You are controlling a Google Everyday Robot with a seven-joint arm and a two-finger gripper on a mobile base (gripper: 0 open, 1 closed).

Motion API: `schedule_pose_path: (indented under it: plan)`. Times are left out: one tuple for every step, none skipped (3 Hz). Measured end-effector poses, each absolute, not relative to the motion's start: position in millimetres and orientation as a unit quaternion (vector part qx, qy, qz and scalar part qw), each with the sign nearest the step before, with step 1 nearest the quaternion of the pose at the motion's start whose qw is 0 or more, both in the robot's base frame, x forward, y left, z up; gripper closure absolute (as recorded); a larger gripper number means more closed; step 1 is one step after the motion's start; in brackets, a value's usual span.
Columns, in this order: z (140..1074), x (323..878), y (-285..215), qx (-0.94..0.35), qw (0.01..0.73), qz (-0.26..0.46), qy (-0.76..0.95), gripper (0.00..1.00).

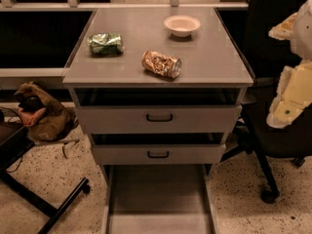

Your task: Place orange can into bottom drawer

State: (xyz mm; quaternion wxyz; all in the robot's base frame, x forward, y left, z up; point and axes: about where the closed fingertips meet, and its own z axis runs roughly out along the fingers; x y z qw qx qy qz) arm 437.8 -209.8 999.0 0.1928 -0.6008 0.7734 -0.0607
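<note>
The orange can (161, 64) lies on its side, dented, on the grey cabinet top (214, 57), near the front and a little right of centre. The bottom drawer (158, 199) is pulled far out at floor level, its flat grey floor bare. My arm and gripper (287, 99) show as pale white and yellow parts at the right edge, right of the cabinet and apart from the can. Nothing is seen held in the gripper.
A crushed green can (105, 44) lies at the left of the cabinet top and a white bowl (182, 25) at the back. Two upper drawers with black handles (159, 117) stand slightly open. A black office chair (273, 145) is at the right, a brown bag (41, 113) and chair base at the left.
</note>
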Motion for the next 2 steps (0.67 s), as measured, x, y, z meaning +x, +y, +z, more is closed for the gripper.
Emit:
schedule_pose_path:
  plan:
    - [999.0, 437.8, -209.7, -0.601, 0.193, -0.061, 0.773, 0.00]
    - [972.7, 478.3, -176.9, -0.610, 0.204, -0.033, 0.765, 0.00]
